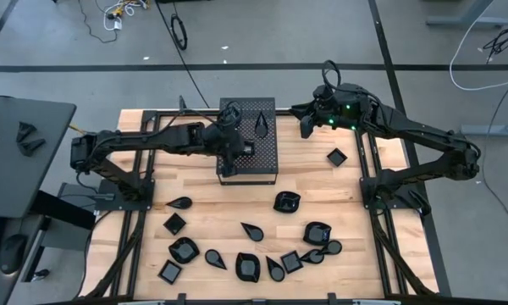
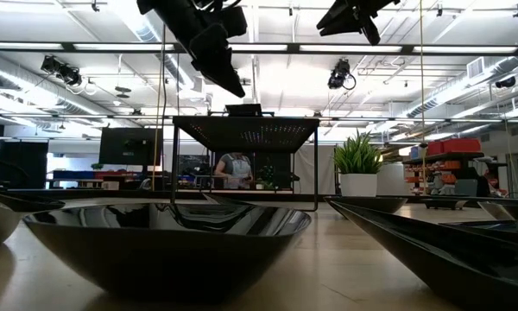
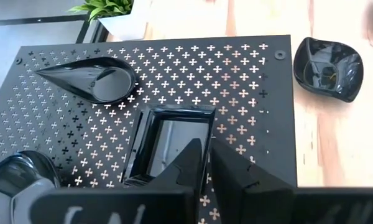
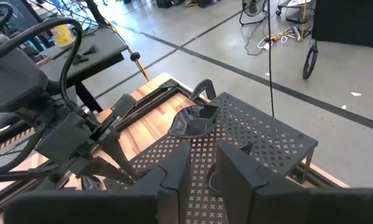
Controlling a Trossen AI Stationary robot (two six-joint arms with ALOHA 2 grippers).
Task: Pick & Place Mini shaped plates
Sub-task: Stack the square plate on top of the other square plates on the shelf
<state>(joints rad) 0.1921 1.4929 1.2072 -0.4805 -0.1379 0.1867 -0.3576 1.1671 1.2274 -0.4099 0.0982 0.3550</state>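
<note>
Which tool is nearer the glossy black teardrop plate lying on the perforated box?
Left. The left tool hovers over the black perforated box beside the glossy black teardrop plate. The right tool hangs past the box's right edge, farther off.

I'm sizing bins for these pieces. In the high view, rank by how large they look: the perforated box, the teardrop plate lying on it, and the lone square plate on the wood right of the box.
1. Perforated box, by far the largest.
2. Teardrop plate and square plate: too alike to rank; the teardrop also lies higher, nearer the camera.
</note>
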